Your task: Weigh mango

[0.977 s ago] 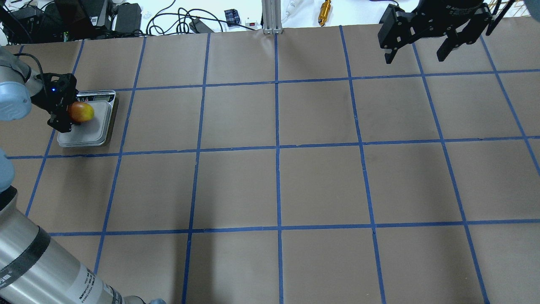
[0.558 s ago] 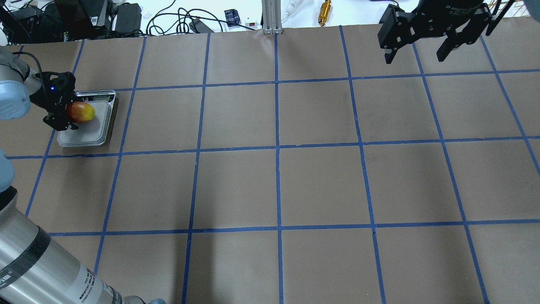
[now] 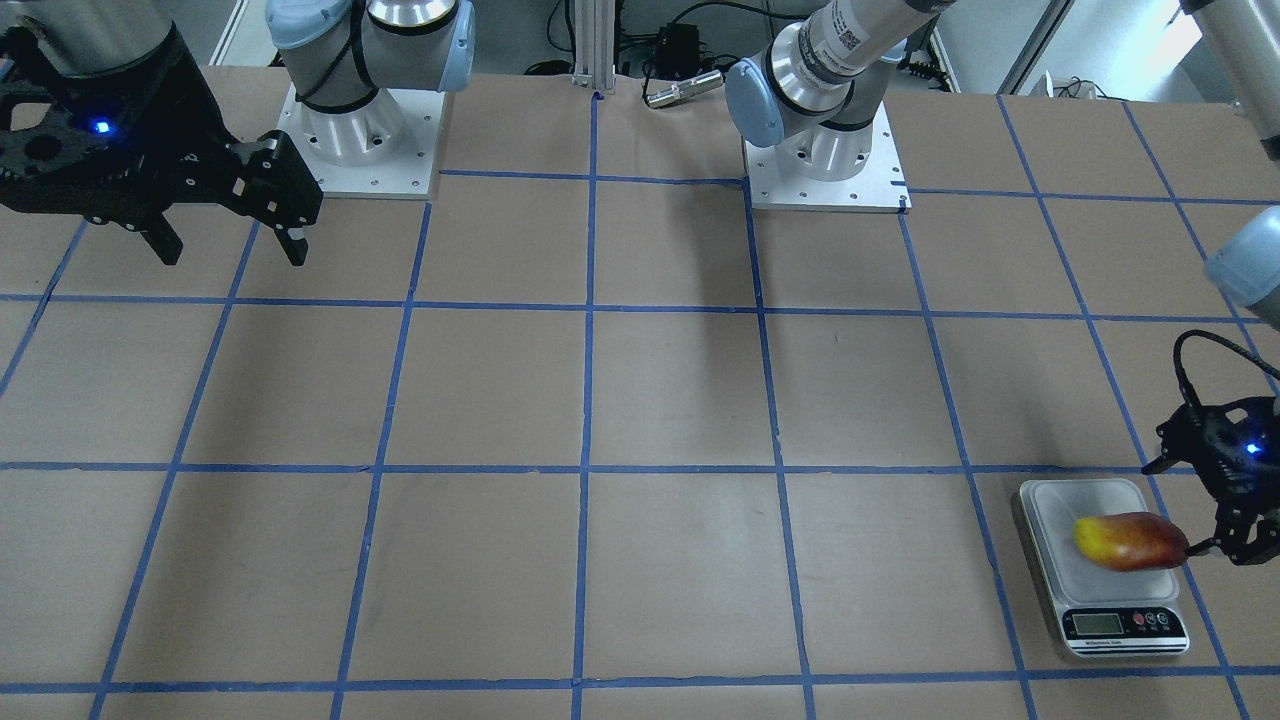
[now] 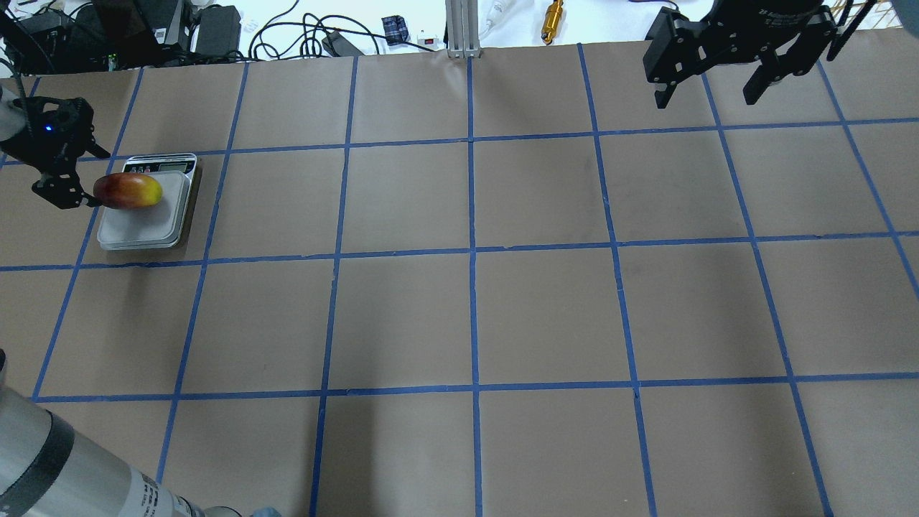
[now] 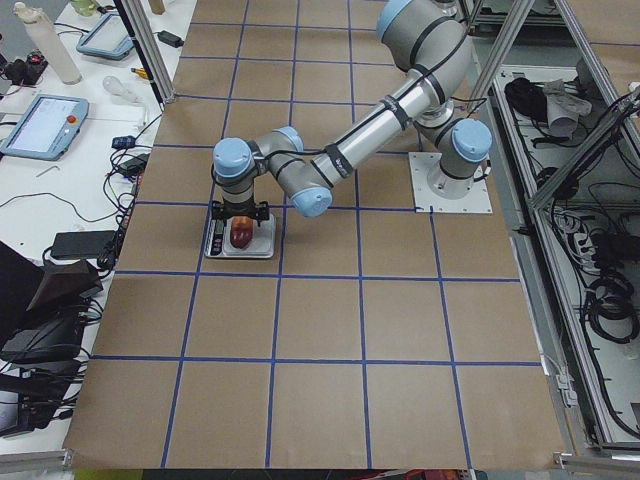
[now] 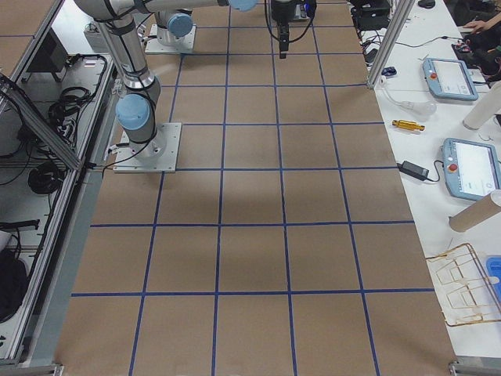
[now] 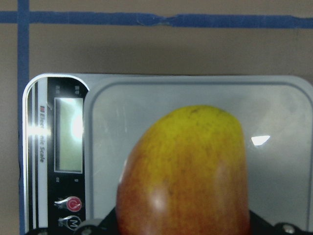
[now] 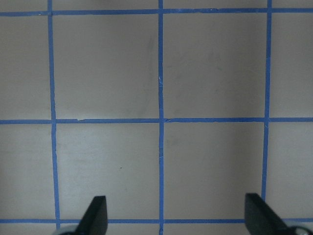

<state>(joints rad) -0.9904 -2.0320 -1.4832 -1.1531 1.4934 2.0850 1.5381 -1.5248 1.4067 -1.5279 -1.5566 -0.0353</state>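
Note:
The mango (image 4: 128,191), yellow at one end and red at the other, lies on the platform of the silver scale (image 4: 143,224) at the table's far left; its red end overhangs the platform edge. My left gripper (image 4: 85,179) is open above the mango. In the front view the mango (image 3: 1128,541) lies on the scale (image 3: 1055,520) with the left gripper (image 3: 1172,508) above it. The left wrist view shows the mango (image 7: 186,171) close up on the scale (image 7: 283,122), between the spread fingertips (image 7: 90,226). My right gripper (image 4: 709,92) is open and empty, high over the far right.
The scale's display (image 3: 1100,625) faces the table edge away from the robot. Cables, a gold cylinder (image 4: 553,20) and an aluminium post (image 4: 459,29) lie beyond the far edge. The two arm bases (image 3: 350,135) (image 3: 825,155) stand at the robot's side.
My left gripper has opened and risen off the mango, uncovering its red end. The mango has stayed on the scale. The right arm has not moved.

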